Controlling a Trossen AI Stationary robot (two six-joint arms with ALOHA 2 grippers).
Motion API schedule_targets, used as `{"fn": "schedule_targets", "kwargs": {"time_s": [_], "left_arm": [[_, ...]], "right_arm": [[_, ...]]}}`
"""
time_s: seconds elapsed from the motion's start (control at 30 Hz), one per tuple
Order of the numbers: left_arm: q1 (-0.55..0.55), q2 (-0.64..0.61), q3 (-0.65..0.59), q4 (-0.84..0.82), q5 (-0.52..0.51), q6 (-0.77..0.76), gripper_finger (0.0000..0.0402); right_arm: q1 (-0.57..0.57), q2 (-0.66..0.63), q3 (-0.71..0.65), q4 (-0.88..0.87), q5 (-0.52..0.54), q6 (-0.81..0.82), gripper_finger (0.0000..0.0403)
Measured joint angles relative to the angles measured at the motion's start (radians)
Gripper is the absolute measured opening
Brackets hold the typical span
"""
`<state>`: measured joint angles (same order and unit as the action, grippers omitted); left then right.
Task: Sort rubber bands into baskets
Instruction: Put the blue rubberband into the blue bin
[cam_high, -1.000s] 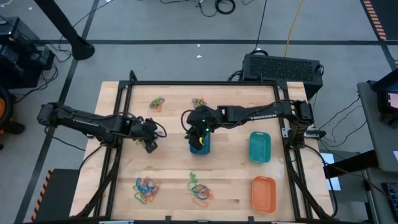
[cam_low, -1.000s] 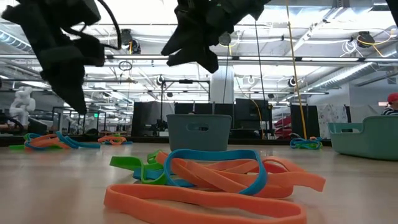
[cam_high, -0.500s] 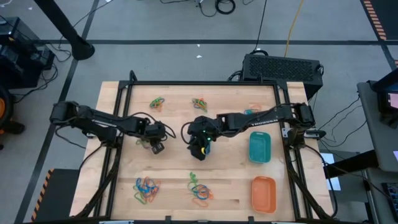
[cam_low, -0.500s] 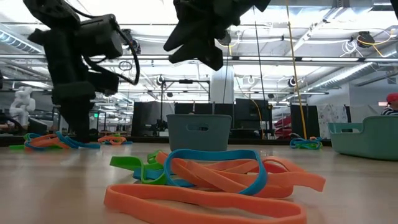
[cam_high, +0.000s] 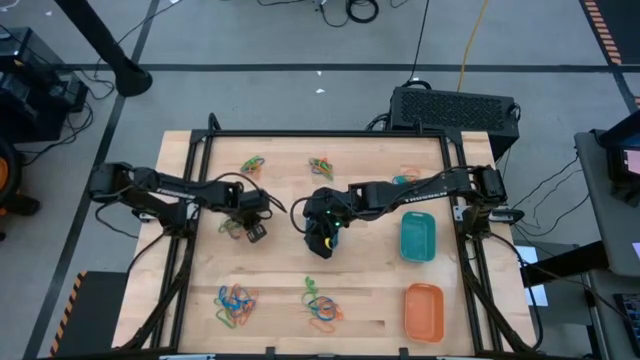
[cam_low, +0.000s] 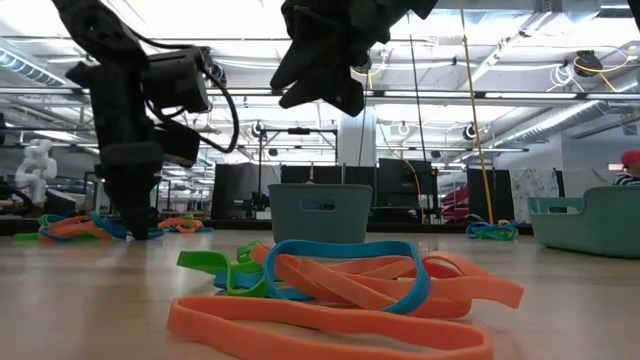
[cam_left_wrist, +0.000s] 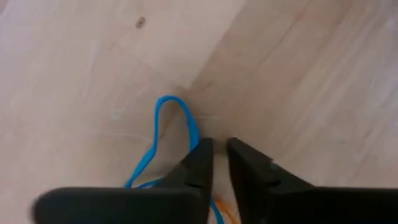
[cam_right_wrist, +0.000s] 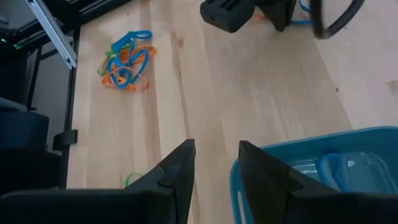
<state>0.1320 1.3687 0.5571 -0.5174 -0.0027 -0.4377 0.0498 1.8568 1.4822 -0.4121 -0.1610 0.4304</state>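
Rubber bands lie in several small heaps on the wooden table (cam_high: 280, 270), and a single blue rubber band (cam_left_wrist: 177, 134) lies on the boards at the tips of the left gripper (cam_left_wrist: 219, 152), which is lowered to the table left of centre. Its two dark fingers (cam_left_wrist: 199, 162) stand nearly together with a narrow gap between them; the blue loop touches the outer side of one finger, and whether it is pinched cannot be told. An orange strand shows just beneath the fingers. To its right, the right gripper (cam_right_wrist: 214, 158) hangs above the blue basket (cam_right_wrist: 323, 165), jaws somewhat apart and holding nothing; the arm covers most of this basket in the high view. Blue bands already lie inside the basket. Farther right stand the teal basket (cam_high: 417, 236) and, nearer, the orange basket (cam_high: 424, 310). A mixed heap (cam_high: 235, 306) lies near-left, another heap (cam_high: 321, 306) near-centre, which fills the foreground of the low view, and three smaller heaps (cam_high: 252, 165) lie at the far side. A black frame (cam_high: 320, 133) borders the table, and a dark box (cam_high: 455, 106) sits beyond its far right corner.
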Motion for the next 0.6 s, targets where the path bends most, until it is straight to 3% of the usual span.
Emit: {"fn": "schedule_targets", "kwargs": {"time_s": [0.07, 0.23, 0.5, 0.6], "left_arm": [[0.013, -0.015, -0.001, -0.001, 0.006, 0.000, 0.0009], [0.022, -0.067, 0.002, -0.004, 0.004, 0.008, 0.0004], [0.003, -0.252, 0.004, 0.018, 0.082, -0.010, 0.0002], [-0.003, -0.325, 0.005, -0.003, 0.030, -0.027, 0.0002]], "right_arm": [[0.000, 0.000, 0.000, 0.000, 0.000, 0.000, 0.0116], [0.000, 0.000, 0.000, -0.003, -0.002, 0.000, 0.0116], [0.000, 0.000, 0.000, -0.019, 0.001, -0.008, 0.0116], [0.000, 0.000, 0.000, -0.019, 0.002, -0.008, 0.0116]]}}
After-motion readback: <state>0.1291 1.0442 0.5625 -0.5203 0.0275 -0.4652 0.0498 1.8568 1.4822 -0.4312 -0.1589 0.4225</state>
